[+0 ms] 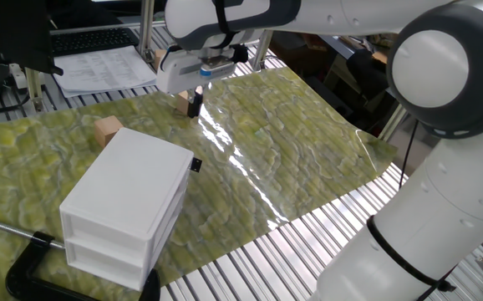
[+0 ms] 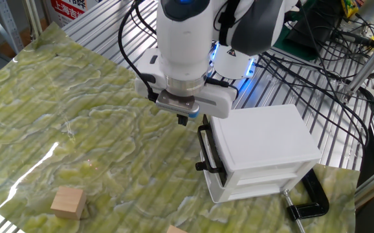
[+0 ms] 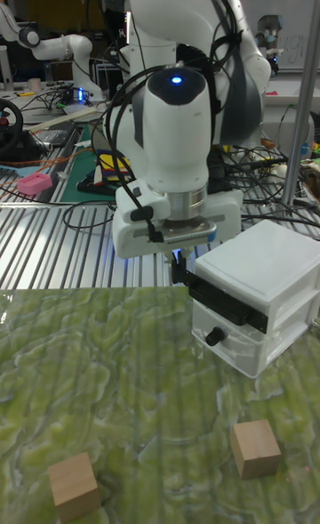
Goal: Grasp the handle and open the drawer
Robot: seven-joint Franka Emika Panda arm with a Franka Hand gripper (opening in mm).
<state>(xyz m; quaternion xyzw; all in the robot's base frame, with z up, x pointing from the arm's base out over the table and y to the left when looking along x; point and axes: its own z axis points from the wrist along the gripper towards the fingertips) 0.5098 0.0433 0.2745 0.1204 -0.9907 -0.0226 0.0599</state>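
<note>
The white two-drawer cabinet (image 1: pixel 133 188) (image 2: pixel 264 139) (image 3: pixel 267 266) stands on the green mat. Both drawers look pushed in. A black bar (image 3: pixel 227 302) (image 2: pixel 203 145) runs across the upper drawer front. That bar is the upper drawer's handle; a tiny black knob is on the white drawer (image 3: pixel 238 348) front below it. My gripper (image 1: pixel 195 104) (image 2: pixel 182 120) (image 3: pixel 180 270) hangs above the mat just off the cabinet's front upper corner. Its black fingers are shut, hold nothing, and stay clear of the handle.
Tan wooden cubes (image 1: pixel 108 130) (image 2: pixel 67 202) (image 3: pixel 255 447) lie on the mat, one (image 1: pixel 183 100) right behind the gripper. A black C-clamp (image 1: pixel 33 267) (image 2: pixel 310 200) sits at the cabinet's back. Cables and the robot base (image 2: pixel 235 61) are behind, on the slatted metal table.
</note>
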